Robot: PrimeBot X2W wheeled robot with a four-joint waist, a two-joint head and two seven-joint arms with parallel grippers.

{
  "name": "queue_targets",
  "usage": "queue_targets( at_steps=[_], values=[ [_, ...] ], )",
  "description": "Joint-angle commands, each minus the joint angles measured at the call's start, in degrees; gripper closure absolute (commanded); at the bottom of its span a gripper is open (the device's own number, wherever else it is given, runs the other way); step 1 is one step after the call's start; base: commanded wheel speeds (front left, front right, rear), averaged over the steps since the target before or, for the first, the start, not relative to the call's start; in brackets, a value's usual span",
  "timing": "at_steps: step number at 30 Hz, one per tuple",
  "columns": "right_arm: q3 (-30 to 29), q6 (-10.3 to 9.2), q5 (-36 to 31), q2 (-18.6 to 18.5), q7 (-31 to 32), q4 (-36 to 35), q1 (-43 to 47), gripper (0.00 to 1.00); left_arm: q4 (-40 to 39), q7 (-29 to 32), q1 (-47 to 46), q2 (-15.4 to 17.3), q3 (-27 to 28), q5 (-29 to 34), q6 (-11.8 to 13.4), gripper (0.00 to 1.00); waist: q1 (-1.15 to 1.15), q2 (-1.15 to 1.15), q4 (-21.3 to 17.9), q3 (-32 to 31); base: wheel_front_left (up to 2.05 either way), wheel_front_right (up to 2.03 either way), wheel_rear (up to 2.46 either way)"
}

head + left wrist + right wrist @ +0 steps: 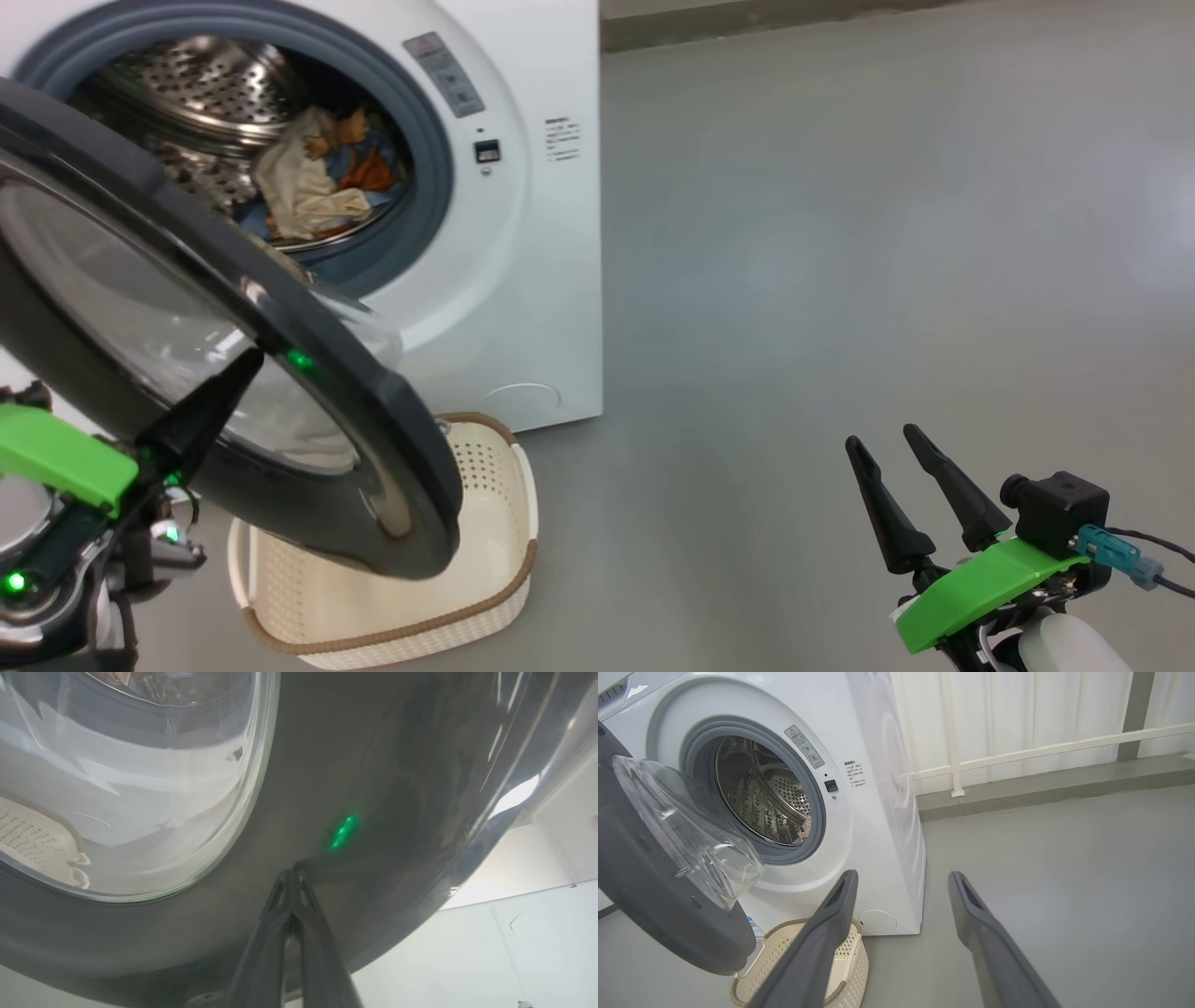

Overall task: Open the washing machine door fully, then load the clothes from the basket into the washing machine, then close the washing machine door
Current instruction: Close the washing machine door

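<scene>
The left gripper [291,877], closed, touches the dark face of the washing machine door [373,765].

Even, bright light was cast throughout. A green glow [343,830] was mirrored on the glossy door [397,742] just beyond the left claw [292,876]; white glare was seen on its glass [140,765].
</scene>
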Motion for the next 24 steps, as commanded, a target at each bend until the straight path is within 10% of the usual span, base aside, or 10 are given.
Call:
queue_targets(
  at_steps=[1, 22, 24],
  values=[
    [1.1, 0.08, 0.1, -0.2, -0.4, -1.1, -0.9, 0.0, -1.3, -0.4, -3.4, 1.0, 1.4, 0.4, -0.7, 1.0, 0.0, 0.0, -1.3, 0.5, 0.0, 0.0, 0.0],
    [-0.1, 0.08, -0.2, 0.6, -0.4, -1.1, -0.8, 0.0, 0.2, -4.2, -6.0, 0.4, -0.1, 2.7, -3.5, 1.0, 0.0, 0.0, 2.2, 0.5, 0.0, 0.0, 0.0],
    [-0.2, 0.08, -0.2, 0.6, -0.4, -1.1, -0.7, 0.0, -0.4, -5.1, -5.5, 1.1, -0.2, 4.2, -4.5, 0.57, 0.0, 0.0, 2.6, 0.5, 0.0, 0.0, 0.0]
  ],
)
